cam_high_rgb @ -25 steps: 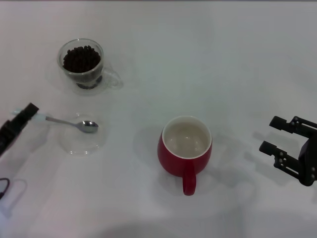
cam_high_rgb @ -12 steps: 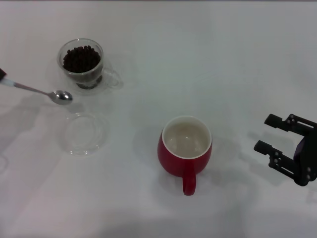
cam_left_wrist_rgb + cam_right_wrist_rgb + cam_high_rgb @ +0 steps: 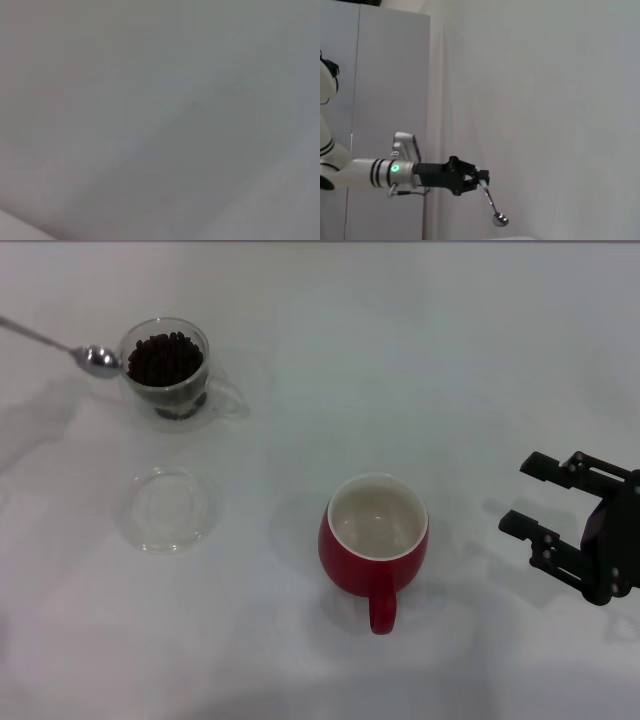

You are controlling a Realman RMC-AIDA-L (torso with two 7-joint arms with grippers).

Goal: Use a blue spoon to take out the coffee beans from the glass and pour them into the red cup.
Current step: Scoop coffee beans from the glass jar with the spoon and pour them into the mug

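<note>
The blue spoon [image 3: 99, 360] hangs in the air with its metal bowl just left of the rim of the glass [image 3: 165, 390]; its handle runs off the left edge. The glass holds a heap of coffee beans [image 3: 163, 358]. My left gripper is outside the head view. The right wrist view shows it [image 3: 479, 179] far off, shut on the handle end of the spoon [image 3: 500, 219]. The red cup [image 3: 372, 570] stands empty at centre, handle toward me. My right gripper [image 3: 520, 492] is open and empty, to the right of the cup.
A flat, round clear glass dish [image 3: 170, 508] lies on the white table [image 3: 420, 360], in front of the glass. The left wrist view shows only a plain grey surface.
The spoon has been lifted off the dish and carried back and left, its bowl now beside the glass rim. My right gripper has drifted slightly left toward the cup.
</note>
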